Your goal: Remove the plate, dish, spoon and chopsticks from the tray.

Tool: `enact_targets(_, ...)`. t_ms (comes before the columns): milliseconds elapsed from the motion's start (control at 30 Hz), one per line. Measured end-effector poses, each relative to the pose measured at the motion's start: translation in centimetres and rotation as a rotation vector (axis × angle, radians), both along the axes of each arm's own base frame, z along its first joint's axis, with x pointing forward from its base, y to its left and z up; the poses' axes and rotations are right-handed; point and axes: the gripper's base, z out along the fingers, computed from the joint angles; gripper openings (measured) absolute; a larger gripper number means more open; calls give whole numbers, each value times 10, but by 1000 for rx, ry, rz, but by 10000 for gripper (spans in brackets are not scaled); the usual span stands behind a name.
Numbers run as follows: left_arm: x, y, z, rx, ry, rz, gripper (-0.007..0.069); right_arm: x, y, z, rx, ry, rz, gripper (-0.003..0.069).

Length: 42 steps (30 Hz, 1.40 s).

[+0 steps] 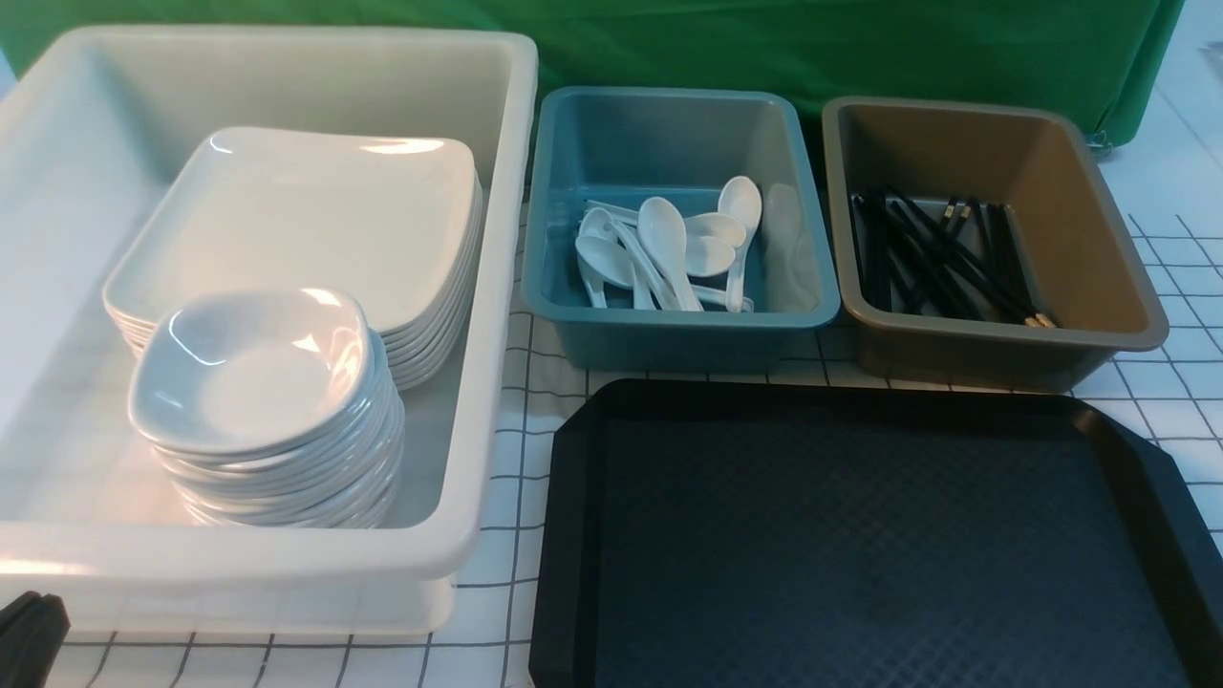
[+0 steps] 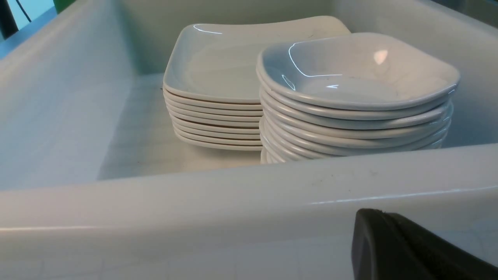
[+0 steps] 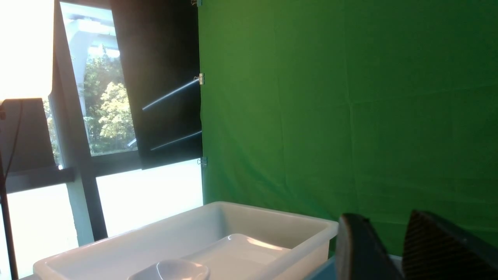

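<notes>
In front of the white bin [image 2: 233, 202], low left pincer [image 1: 29, 626]; right pincer [image 3: 393, 249] raised.

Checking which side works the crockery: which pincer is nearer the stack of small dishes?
Left. The left pincer sits just outside the white bin's near wall, facing the stack of small dishes. The right pincer is raised.

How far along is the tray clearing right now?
It looks finished. The big black plastic tray shows only bare floor. Large white rectangular plates and small dishes are stacked in the white tub, white soup spoons lie in the blue bin, black chopsticks in the brown bin. Nothing is visibly in hand.
</notes>
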Motion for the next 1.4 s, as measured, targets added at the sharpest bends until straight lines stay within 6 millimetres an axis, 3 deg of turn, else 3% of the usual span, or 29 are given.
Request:
enact_targets(467, 0, 0, 0, 2, 2, 0, 1, 0, 4, -4, -8, -18, 22, 233)
enact_targets(900, 0, 0, 0, 3, 3, 0, 3, 10, 17, -38, -80, -72, 20, 239)
enact_targets(1067, 0, 0, 0, 3, 3, 0, 3, 17, 16, -53, -123, -57, -105, 239)
enact_targets(1300, 0, 0, 0, 4, 3, 0, 5, 39, 2, -123, -227, 153, -532, 239)
enact_targets(1400, 0, 0, 0, 4, 3, 0, 5, 39, -5, -139, -266, 268, -630, 240)
